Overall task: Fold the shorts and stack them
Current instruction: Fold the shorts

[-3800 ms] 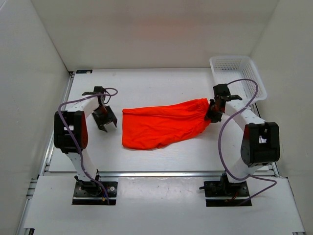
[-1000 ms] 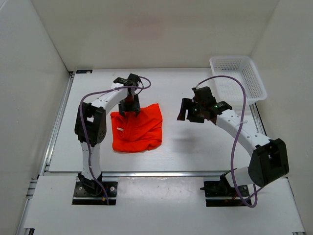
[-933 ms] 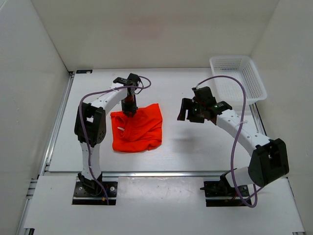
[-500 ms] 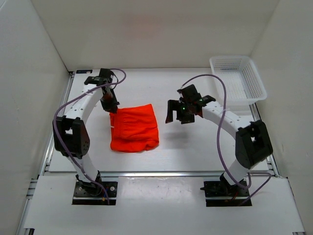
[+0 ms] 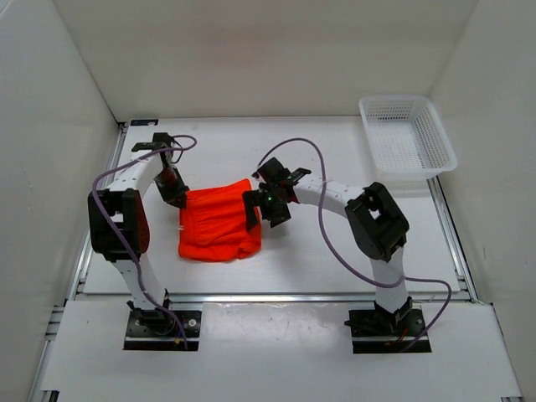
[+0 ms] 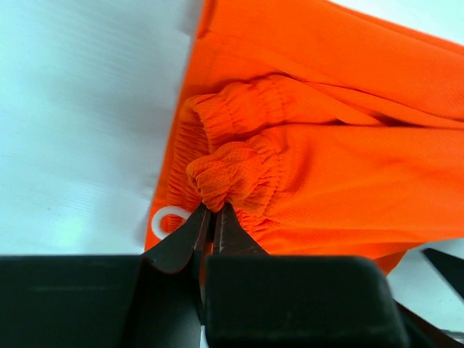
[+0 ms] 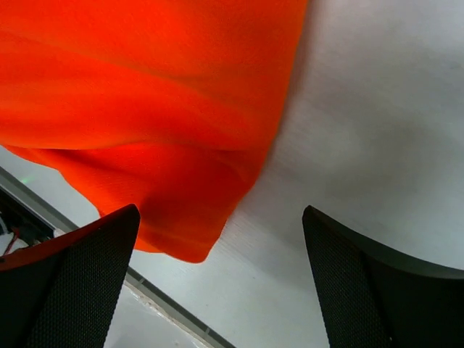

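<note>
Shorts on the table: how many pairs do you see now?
1. One orange pair of shorts lies folded left of centre on the table, waistband pinched in the left hand, open right hand at its right edge. Nothing else shows, though folds could hide more.

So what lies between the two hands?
The shorts: in the top view they fill the stretch from the left hand, shut on them, to the open right hand at their right edge.

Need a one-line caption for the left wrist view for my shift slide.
Left gripper shut on the gathered waistband of the orange shorts, white drawstring loop beside its jaws.
</note>
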Controlling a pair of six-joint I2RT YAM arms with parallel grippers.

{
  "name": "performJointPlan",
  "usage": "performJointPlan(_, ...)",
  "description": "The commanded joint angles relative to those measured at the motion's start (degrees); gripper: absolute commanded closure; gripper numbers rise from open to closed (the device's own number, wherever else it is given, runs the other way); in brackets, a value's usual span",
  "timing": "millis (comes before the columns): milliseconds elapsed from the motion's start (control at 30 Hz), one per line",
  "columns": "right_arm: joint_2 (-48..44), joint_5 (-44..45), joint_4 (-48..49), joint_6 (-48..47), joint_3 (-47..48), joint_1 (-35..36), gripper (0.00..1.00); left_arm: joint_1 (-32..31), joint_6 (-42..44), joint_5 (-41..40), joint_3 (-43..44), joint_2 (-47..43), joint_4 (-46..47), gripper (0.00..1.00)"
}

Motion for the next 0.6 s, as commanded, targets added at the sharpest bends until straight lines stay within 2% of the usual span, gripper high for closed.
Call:
performJointPlan(0, 1.71, -1.19, 1.13, -0.85, 2.37, 1.88, 0.04, 2.92, 0.81, -0.14, -0.46, -0.08, 1.73, 0.90)
performJointPlan(133, 3.82, -1.19, 4.29, 0.56, 1.84, 1.89, 0.15, 4.77, 0.81, -0.14, -1.07, 1.77, 2.35, 0.90)
performJointPlan(200, 4.35, -1.11, 4.30, 1.26, 1.84, 1.89, 0.17, 5.29, 0.29, -0.67, -1.60, 3.25, 2.97, 0.82)
performJointPlan(233, 3.83, -0.23, 4.30, 1.79, 1.84, 1.89, 0.18, 5.30, 0.29, -0.67, -1.60, 3.79, 2.97, 0.67)
performJointPlan(267, 3.13, 0.91, 4.30, 1.79, 1.32, 1.89, 0.16, 5.30, 0.29, -0.67, -1.60, 3.80, 2.97, 0.60)
performJointPlan(300, 0.86, 2.23, 4.30, 1.79, 0.53, 1.89, 0.10, 5.30, 0.29, -1.19, -1.08, 3.80, 2.97, 0.39)
performJointPlan(367, -2.22, 7.76, 2.55, 1.79, -0.26, 1.89, 0.05, 5.30, 0.29, -2.33, 0.49, 3.10, 2.36, 0.00)
performJointPlan(433, -8.54, 12.32, 2.01, 1.79, -2.62, 1.28, 0.00, 5.30, 0.29, -4.35, 2.43, 0.91, 1.13, 0.00)
performJointPlan(500, -15.90, 19.07, 0.52, 1.79, -4.74, 0.49, 0.00, 5.82, 0.29, -5.50, 5.41, -0.85, -1.06, 0.00)
performJointPlan(567, -20.76, 22.26, -0.18, 1.79, -8.07, -1.53, 0.00, 5.83, 0.29, -6.03, 6.83, -4.45, -1.86, 0.00)
